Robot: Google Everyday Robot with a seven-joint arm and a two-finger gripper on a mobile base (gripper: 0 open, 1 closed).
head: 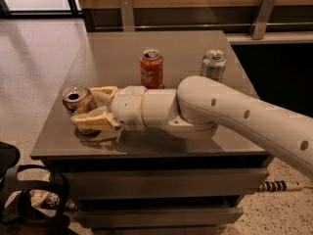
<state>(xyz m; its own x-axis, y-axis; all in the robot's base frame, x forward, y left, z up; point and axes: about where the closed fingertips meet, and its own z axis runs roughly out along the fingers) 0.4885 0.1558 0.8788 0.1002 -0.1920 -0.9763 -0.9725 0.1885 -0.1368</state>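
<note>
A tan soda can (74,96) with an open top stands near the left edge of the grey table (186,43). My gripper (84,106) reaches in from the right, level with the can. One finger (101,91) lies behind the can and the other finger (94,120) crosses its front. Both press against the can's sides. The lower part of the can is hidden by the front finger. The white arm (215,106) stretches across the table's front half.
A red cola can (151,68) stands upright at the table's middle. A silver can (213,64) stands to its right, just behind the arm. Drawers (161,185) sit below the tabletop. A dark bag (29,204) lies on the floor at lower left.
</note>
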